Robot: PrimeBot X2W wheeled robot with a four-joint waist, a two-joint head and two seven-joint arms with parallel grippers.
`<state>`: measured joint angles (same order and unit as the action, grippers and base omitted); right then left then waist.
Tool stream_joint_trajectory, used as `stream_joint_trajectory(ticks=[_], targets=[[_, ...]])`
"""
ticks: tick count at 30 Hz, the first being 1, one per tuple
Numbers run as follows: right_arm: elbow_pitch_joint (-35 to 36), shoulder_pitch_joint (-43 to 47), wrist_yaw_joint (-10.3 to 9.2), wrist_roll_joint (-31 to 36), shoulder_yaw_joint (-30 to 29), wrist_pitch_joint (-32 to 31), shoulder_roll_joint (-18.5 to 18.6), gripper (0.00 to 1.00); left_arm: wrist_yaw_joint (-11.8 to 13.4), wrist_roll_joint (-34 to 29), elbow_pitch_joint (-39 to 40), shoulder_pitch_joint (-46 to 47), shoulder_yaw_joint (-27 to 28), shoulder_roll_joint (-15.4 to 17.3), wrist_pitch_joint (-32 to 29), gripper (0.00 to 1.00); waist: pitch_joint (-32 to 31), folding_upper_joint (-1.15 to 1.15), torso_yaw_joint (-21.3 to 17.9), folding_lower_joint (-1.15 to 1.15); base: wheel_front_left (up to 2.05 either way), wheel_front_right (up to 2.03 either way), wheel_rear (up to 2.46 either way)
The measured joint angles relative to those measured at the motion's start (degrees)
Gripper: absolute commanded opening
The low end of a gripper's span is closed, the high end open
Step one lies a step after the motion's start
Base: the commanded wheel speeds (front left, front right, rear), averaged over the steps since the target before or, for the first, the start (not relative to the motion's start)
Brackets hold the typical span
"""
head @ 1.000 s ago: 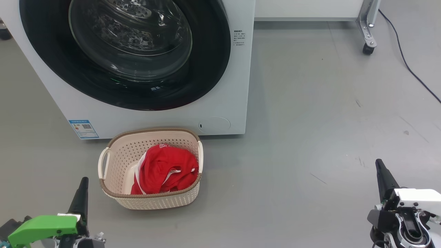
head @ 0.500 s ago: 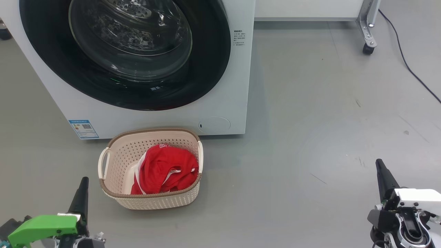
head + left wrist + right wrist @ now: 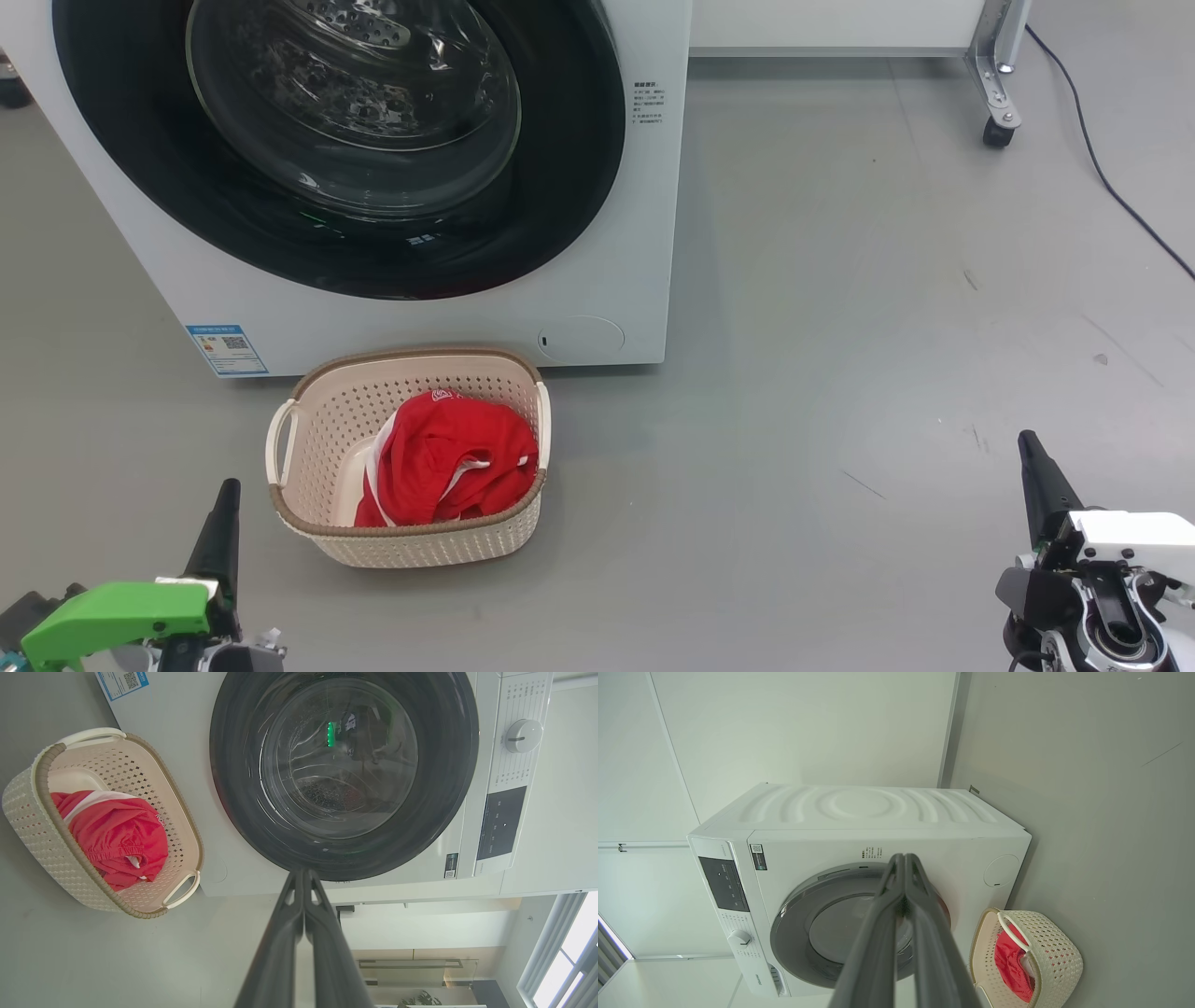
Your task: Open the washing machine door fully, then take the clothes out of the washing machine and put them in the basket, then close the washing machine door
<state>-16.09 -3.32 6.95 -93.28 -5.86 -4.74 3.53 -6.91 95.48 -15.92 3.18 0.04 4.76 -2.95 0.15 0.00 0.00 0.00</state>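
Head view: my left gripper (image 3: 222,523) and right gripper (image 3: 1038,476) are pinched together, empty; the clothes (image 3: 448,457) lie in the basket (image 3: 411,357) ahead of my left. Left wrist view: the washing machine door (image 3: 338,765) seems flush. Right wrist view: likewise. Closing looks done; nothing next.

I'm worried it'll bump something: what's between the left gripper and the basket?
Nothing; the head view shows just bare grey floor between the left gripper and the basket.

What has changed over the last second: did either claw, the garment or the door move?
Nothing visibly changed. The left claw and right claw stay shut and empty at the lower corners of the head view. The red garment still lies in the basket, and the washing machine door remains closed.
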Motion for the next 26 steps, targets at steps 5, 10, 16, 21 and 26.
stream_joint_trajectory(ticks=[5,10,16,21,26], targets=[[0.01,0.0,0.0,0.0,-0.02,0.0,0.0,0.0,-0.01,0.0,0.0,0.01,0.03,0.0,0.0,0.0,0.0,0.0,0.0,0.0,0.0,0.0,0.0],[0.01,0.0,0.0,0.0,-0.03,0.0,-0.01,0.0,-0.01,0.0,0.0,0.02,0.07,0.0,0.0,0.0,0.0,0.0,0.0,0.0,0.0,0.0,0.0],[0.02,0.0,0.0,0.0,-0.05,0.0,-0.01,0.0,-0.01,0.0,0.01,0.02,0.11,-0.01,0.0,0.0,0.0,0.0,0.0,0.0,0.0,0.0,0.0],[0.02,0.0,0.0,0.0,-0.08,0.0,-0.02,0.0,-0.01,0.0,0.02,0.03,0.14,-0.01,0.0,0.0,0.01,0.0,0.0,0.0,0.0,0.0,0.0],[0.02,0.0,0.0,0.0,-0.11,-0.01,-0.02,0.0,-0.01,0.0,0.03,0.03,0.16,-0.02,0.0,0.0,0.01,0.0,0.0,0.0,0.0,0.0,0.0]])
